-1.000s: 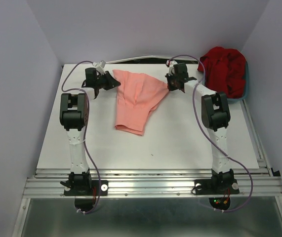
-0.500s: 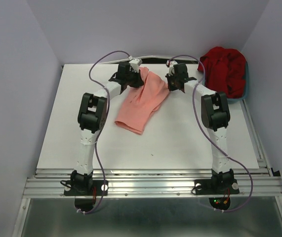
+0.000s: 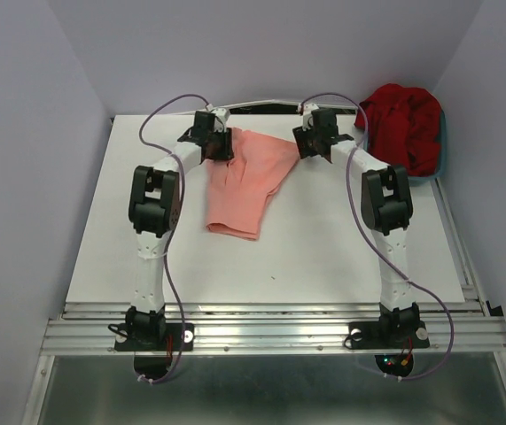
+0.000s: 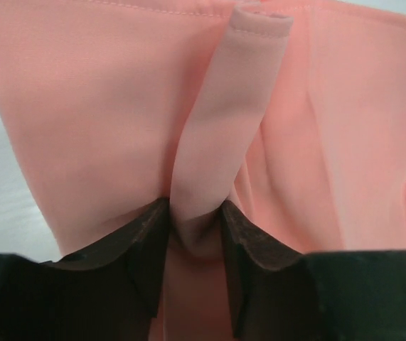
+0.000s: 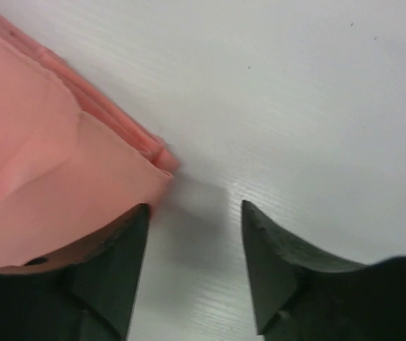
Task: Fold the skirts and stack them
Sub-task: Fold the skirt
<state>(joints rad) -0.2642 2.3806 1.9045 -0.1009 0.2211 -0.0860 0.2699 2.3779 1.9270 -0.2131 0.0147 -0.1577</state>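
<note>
Comparing w/ earlier frame: L gripper [image 3: 214,142] has swung back toward upper left, spreading pink skirt [image 3: 244,181] wider at upper centre of table [image 3: 323,252]. Its jaws are opening, releasing a raised fold. R gripper [image 5: 194,209] now gapes empty beside skirt's corner. Count: 2 skirts, 2 grippers, 1 basin [image 3: 443,146] w/ red skirt [image 3: 403,119], upper right.
</note>
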